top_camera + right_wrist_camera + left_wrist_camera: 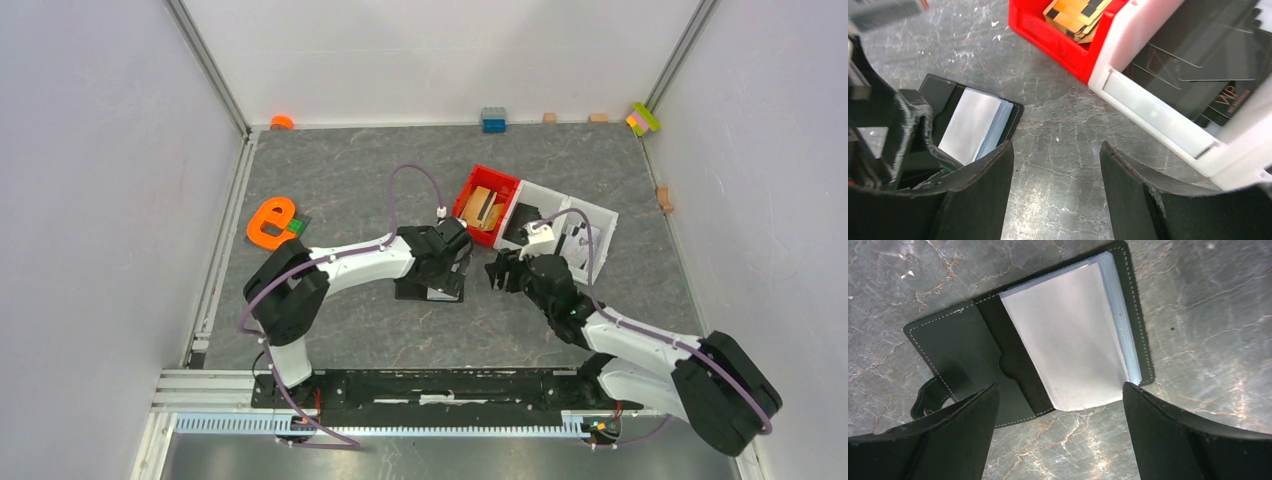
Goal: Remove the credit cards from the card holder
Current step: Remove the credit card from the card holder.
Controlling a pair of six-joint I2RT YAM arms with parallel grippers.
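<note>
Bare table [1058,135] is lying open right of the holder [963,350]; the white bin [1048,42] is beyond it.

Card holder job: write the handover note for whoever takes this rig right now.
Left gripper: open, empty, over the black leather-like folding card holder.
Right gripper: open, empty, above the grey marbled table between holder and white plastic bin.
Holder lies open flat on the table; a stack of pale greyish-white cards sits in one half.
Done: holder opened; dark flat cards lie in the white bin.
Left: pull out the pale stack.
</note>
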